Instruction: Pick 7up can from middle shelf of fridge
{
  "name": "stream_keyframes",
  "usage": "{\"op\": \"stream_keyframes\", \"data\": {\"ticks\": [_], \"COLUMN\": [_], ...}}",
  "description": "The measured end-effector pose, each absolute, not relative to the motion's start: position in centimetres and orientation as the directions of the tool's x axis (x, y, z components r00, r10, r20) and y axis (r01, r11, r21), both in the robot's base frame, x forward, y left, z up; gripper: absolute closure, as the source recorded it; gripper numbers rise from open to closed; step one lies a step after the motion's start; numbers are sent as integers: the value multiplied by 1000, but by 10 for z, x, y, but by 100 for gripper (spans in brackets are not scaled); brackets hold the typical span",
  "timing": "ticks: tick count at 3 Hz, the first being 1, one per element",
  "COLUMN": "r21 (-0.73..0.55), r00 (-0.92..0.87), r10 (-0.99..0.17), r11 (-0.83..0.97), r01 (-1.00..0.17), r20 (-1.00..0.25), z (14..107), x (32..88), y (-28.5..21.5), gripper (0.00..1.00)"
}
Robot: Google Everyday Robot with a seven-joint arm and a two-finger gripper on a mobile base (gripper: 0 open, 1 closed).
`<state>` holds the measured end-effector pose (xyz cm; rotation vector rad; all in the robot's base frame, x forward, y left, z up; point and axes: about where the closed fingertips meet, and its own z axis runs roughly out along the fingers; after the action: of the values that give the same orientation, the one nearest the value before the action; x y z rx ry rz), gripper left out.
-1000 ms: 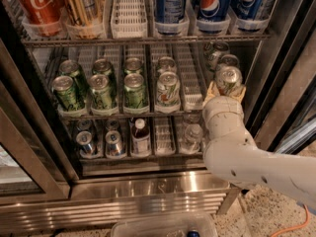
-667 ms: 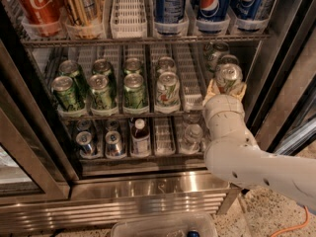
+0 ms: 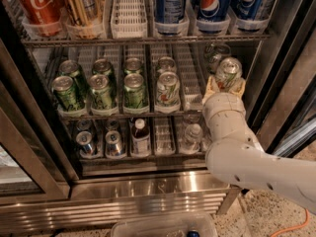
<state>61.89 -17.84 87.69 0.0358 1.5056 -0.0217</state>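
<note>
1. The gripper [image 3: 226,87] clasps the 7up can [image 3: 228,70] at the 3 o'clock end of the middle shelf [image 3: 190,78].
2. Best lift slightly, then draw straight back toward 6 o'clock, can upright, clearing the rail [image 3: 108,116] and door frame [image 3: 275,56].

In a fridge [image 3: 34,117], the gripper [image 3: 225,84] clasps a 7up can [image 3: 228,71] at the right end of the middle shelf [image 3: 113,115]. Green cans [image 3: 101,92] stand further left.

The white arm [image 3: 256,167] reaches from the lower right of the frame up to right of centre, wrist straight. Its tool [image 3: 225,84] clasps a can [image 3: 228,71] between pale fingers [image 3: 211,90].
</note>
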Motion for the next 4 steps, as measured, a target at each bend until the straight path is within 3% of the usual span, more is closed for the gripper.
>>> {"op": "stream_keyframes", "data": {"ticks": [4], "r21": [31], "r00": [63], "r10": [32], "r11": [999], "r01": [-30], "r20": [-997], "z": [899], "x": [579], "y": [-190], "gripper": [100]}}
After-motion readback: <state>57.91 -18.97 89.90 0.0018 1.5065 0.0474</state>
